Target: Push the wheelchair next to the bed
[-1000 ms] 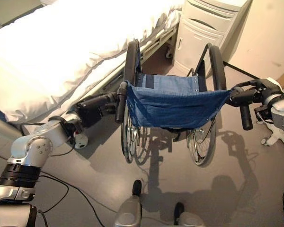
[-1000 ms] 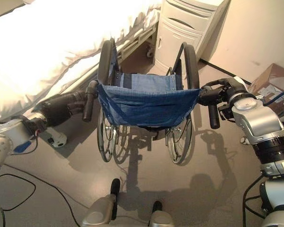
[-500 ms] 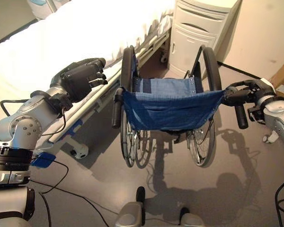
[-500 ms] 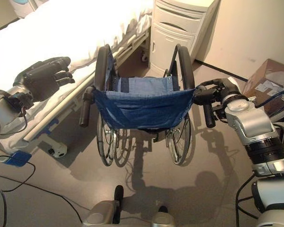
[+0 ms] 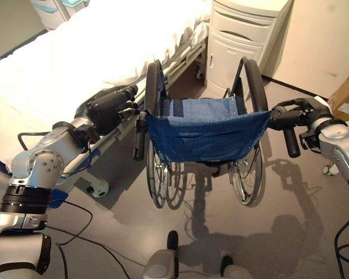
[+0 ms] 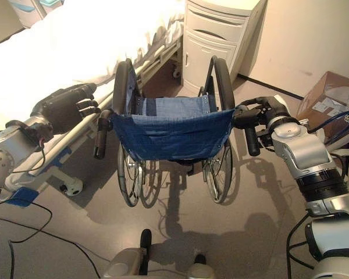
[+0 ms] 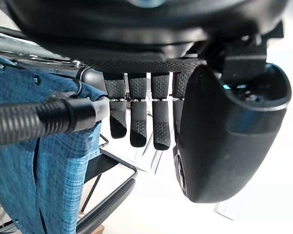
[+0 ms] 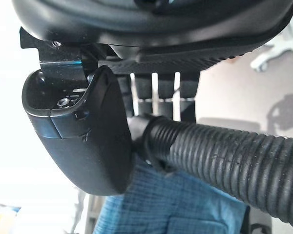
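wheelchair [image 5: 206, 136] grip in right hand [image 5: 302, 111], left hand [image 5: 107, 107] beside

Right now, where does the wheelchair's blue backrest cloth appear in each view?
Left eye view: blue backrest cloth at centre, between the wheels.
Right eye view: centre, slightly left.
Left wrist view: by the left push handle, near the left hand.
Right wrist view: behind the right push handle, gripped by the right hand.
Shared landmark: the ribbed black handles at the cloth's upper corners.
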Controlling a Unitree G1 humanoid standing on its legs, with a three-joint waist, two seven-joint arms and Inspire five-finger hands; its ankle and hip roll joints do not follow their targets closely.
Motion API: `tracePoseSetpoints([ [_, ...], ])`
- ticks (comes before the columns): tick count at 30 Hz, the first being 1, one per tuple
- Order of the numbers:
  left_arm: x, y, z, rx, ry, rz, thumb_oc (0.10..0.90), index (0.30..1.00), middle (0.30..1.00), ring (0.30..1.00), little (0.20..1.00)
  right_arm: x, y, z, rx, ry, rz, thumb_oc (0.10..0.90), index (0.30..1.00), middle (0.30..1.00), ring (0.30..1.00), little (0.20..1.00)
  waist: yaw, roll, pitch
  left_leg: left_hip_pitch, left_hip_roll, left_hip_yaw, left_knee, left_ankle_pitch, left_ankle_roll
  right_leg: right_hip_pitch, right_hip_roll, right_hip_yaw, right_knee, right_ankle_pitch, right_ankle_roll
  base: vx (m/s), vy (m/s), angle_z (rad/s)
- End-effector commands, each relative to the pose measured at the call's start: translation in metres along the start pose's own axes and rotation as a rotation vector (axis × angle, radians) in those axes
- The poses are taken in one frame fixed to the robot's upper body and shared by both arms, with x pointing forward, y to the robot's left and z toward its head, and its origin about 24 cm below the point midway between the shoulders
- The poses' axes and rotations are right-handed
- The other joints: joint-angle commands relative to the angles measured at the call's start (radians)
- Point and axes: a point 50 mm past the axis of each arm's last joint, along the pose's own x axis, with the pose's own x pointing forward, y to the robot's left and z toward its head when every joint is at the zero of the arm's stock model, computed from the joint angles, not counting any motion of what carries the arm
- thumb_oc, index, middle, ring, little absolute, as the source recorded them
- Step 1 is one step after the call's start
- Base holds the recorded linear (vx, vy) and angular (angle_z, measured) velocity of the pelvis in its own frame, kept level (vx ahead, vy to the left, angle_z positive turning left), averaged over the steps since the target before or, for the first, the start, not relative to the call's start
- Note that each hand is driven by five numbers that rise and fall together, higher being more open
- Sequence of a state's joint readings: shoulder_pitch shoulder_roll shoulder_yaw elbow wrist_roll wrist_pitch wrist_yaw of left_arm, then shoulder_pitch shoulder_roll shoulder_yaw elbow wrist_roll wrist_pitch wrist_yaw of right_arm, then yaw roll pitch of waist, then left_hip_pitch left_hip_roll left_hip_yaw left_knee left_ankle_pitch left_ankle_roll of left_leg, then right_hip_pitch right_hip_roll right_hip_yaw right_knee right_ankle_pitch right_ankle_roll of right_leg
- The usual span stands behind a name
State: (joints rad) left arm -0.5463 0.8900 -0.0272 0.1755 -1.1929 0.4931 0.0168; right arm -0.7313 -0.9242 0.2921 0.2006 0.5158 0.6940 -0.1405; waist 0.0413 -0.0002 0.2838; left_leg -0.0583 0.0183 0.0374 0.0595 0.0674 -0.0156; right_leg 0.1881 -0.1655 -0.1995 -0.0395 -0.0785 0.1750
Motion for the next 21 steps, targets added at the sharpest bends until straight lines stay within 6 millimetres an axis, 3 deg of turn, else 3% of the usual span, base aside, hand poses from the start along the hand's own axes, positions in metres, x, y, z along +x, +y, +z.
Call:
tracePoseSetpoints([
  [1,-0.007,-0.007,0.031,0.013,-0.18,-0.023,0.4,0.3,0.3,0.3,0.3,-0.016,0.07,0.046,0.104,-0.29,0.307,0.4,0.3,0.3,0.3,0.3,0.077,-0.017,-0.148,0.081,-0.03,0.031,-0.005,-0.079,-0.004,-0.096,0.005,0.005,0.04,0.103,-0.041,0.0,0.0,0.0],
  [2,-0.008,-0.006,0.031,0.017,-0.18,-0.016,0.4,0.3,0.3,0.3,0.3,-0.016,0.07,0.045,0.113,-0.287,0.299,0.4,0.3,0.3,0.3,0.3,0.077,-0.016,-0.152,0.088,-0.027,0.033,-0.01,-0.079,-0.006,-0.092,0.006,0.003,0.033,0.104,-0.041,0.0,-0.04,-0.01],
  [3,-0.01,-0.003,0.032,0.027,-0.182,-0.001,0.4,0.3,0.3,0.3,0.3,-0.016,0.069,0.044,0.12,-0.287,0.287,0.8,0.9,0.9,0.9,0.9,0.076,-0.016,-0.158,0.096,-0.023,0.036,-0.017,-0.079,-0.008,-0.087,0.007,0.001,0.027,0.105,-0.041,0.0,-0.032,0.0],
  [5,-0.011,0.0,0.031,0.03,-0.182,0.014,0.413,0.319,0.319,0.319,0.319,-0.016,0.067,0.045,0.131,-0.288,0.274,0.8,0.9,0.9,0.9,0.9,0.074,-0.015,-0.165,0.104,-0.02,0.039,-0.024,-0.079,-0.01,-0.083,0.009,-0.001,0.024,0.105,-0.042,0.0,-0.017,0.01],
  [6,-0.011,0.001,0.032,0.032,-0.184,0.019,0.456,0.385,0.385,0.385,0.385,-0.016,0.067,0.045,0.135,-0.29,0.27,0.8,0.9,0.9,0.9,0.9,0.074,-0.015,-0.167,0.106,-0.019,0.04,-0.026,-0.079,-0.01,-0.081,0.009,-0.001,0.023,0.104,-0.042,-0.01,-0.032,0.01],
  [7,-0.012,0.004,0.032,0.033,-0.189,0.035,0.739,0.808,0.808,0.808,0.808,-0.016,0.065,0.046,0.145,-0.297,0.26,0.8,0.9,0.9,0.9,0.9,0.073,-0.015,-0.171,0.113,-0.016,0.042,-0.031,-0.078,-0.012,-0.078,0.012,-0.002,0.022,0.103,-0.043,-0.01,-0.03,-0.01],
  [8,-0.014,0.006,0.032,0.032,-0.193,0.045,0.8,0.9,0.9,0.9,0.9,-0.017,0.063,0.048,0.151,-0.304,0.25,0.8,0.9,0.9,0.9,0.9,0.073,-0.015,-0.174,0.117,-0.013,0.043,-0.033,-0.078,-0.013,-0.076,0.013,-0.003,0.021,0.101,-0.044,-0.01,-0.038,-0.03],
  [15,-0.024,0.023,0.037,0.027,-0.227,0.119,0.8,0.9,0.9,0.9,0.9,-0.023,0.044,0.053,0.192,-0.365,0.15,0.8,0.9,0.9,0.9,0.9,0.064,-0.014,-0.192,0.138,0.0,0.051,-0.057,-0.074,-0.02,-0.066,0.024,-0.006,0.012,0.096,-0.05,-0.02,-0.005,0.0],
  [21,-0.046,0.045,0.035,0.005,-0.26,0.21,0.8,0.9,0.9,0.9,0.9,-0.034,0.007,0.041,0.211,-0.41,-0.02,0.8,0.9,0.9,0.9,0.9,0.047,-0.011,-0.206,0.148,0.011,0.067,-0.079,-0.063,-0.023,-0.073,0.03,-0.003,0.008,0.1,-0.053,-0.04,-0.012,-0.01],
])
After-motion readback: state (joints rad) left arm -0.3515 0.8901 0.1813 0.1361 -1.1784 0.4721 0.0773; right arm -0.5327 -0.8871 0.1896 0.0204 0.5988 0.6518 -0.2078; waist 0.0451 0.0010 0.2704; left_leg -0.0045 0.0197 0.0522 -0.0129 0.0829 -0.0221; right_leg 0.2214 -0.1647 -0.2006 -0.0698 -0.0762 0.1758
